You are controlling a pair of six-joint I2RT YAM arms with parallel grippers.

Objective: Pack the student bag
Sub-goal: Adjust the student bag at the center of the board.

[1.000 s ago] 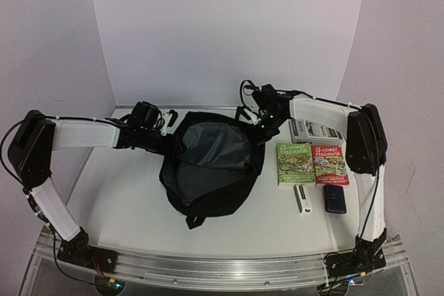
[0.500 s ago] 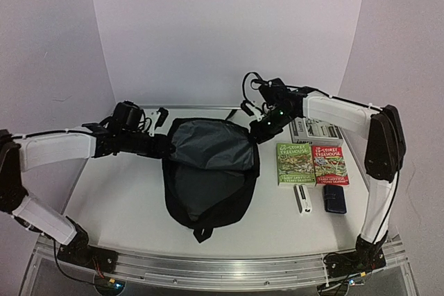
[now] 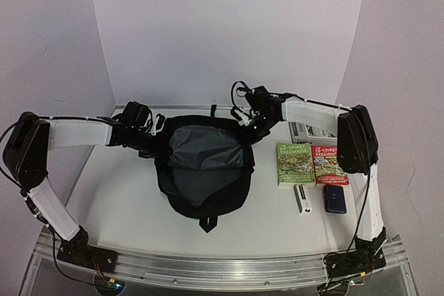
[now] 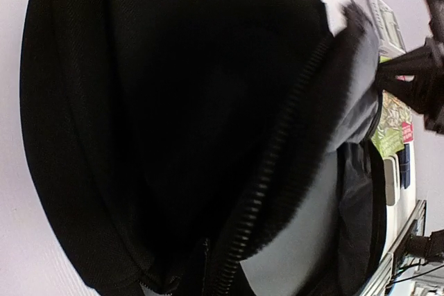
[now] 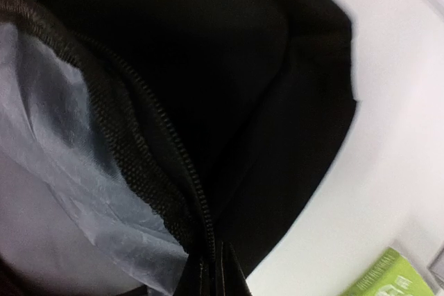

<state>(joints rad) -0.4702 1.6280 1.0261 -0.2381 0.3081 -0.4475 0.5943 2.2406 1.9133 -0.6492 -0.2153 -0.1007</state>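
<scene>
The student bag point(image 3: 205, 178), black with a grey lining point(image 3: 201, 150), lies in the middle of the table with its mouth held open towards the front. My left gripper point(image 3: 157, 141) is shut on the left side of the bag's rim. My right gripper point(image 3: 248, 127) is shut on the right side of the rim. In the left wrist view black fabric point(image 4: 159, 123) and the zip point(image 4: 277, 150) fill the frame and hide the fingers. The right wrist view shows the zip point(image 5: 173, 178) and lining point(image 5: 55, 157) running down into the shut jaws.
To the right of the bag lie a green book point(image 3: 294, 164) and a red book point(image 3: 330, 166), with a grey-white box point(image 3: 316, 132) behind them. A white stick-shaped item point(image 3: 302, 199) and a small dark-blue case point(image 3: 335, 199) lie in front of them.
My left gripper has stayed closed on the bag's left rim. Both arms have shifted, stretching the mouth wider, and the bag has slid a little left.
</scene>
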